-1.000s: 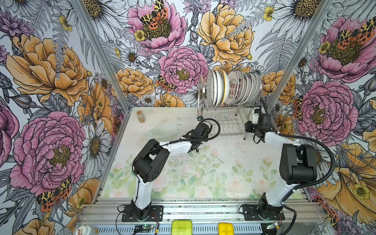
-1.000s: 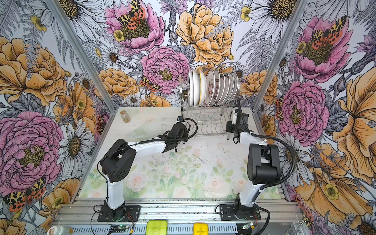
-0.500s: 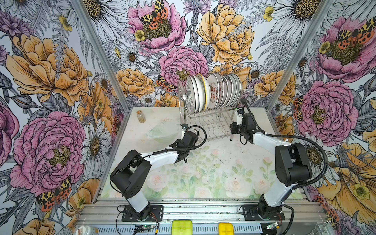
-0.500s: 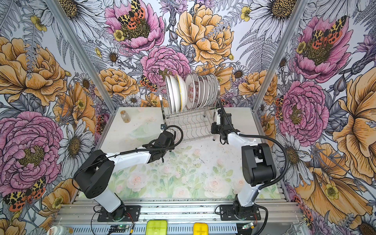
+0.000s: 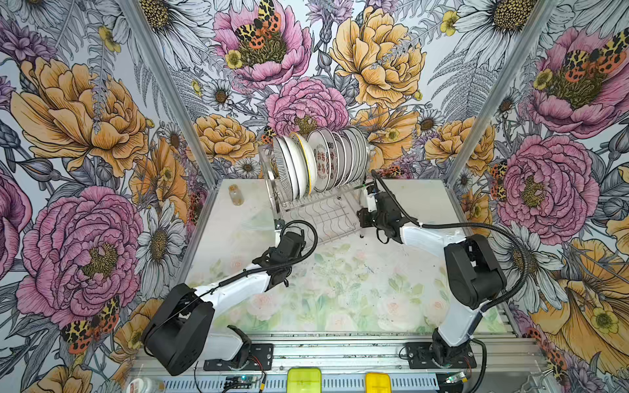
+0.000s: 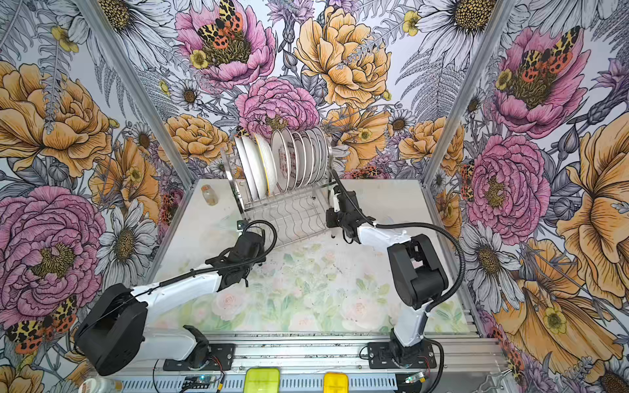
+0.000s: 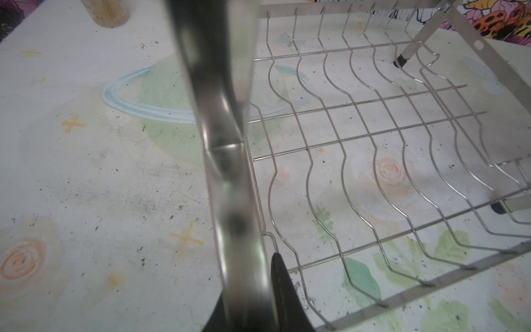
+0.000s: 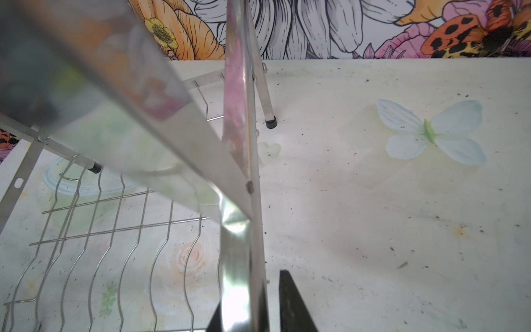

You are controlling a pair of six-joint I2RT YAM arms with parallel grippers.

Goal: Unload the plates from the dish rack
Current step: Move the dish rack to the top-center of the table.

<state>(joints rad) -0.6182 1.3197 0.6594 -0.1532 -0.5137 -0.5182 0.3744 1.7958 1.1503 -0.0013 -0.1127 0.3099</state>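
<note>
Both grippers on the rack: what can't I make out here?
- Plate count: the plates overlap edge-on in both top views; wrist views miss them.
- Contact at the left gripper: a blurred upright of the dish rack mostly covers one finger, left wrist view.
- Same at the right gripper, right wrist view.
- Contents of the jar: tiny from above, cut off in left wrist view.

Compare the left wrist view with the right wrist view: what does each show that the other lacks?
Only the left wrist view shows the jar and the left gripper clamped on one end strip of the dish rack. Only the right wrist view shows the right gripper clamped on the opposite end strip and the whole printed butterfly. Both show the rack's lower wavy wires and the blue ring printed on the table.
</note>
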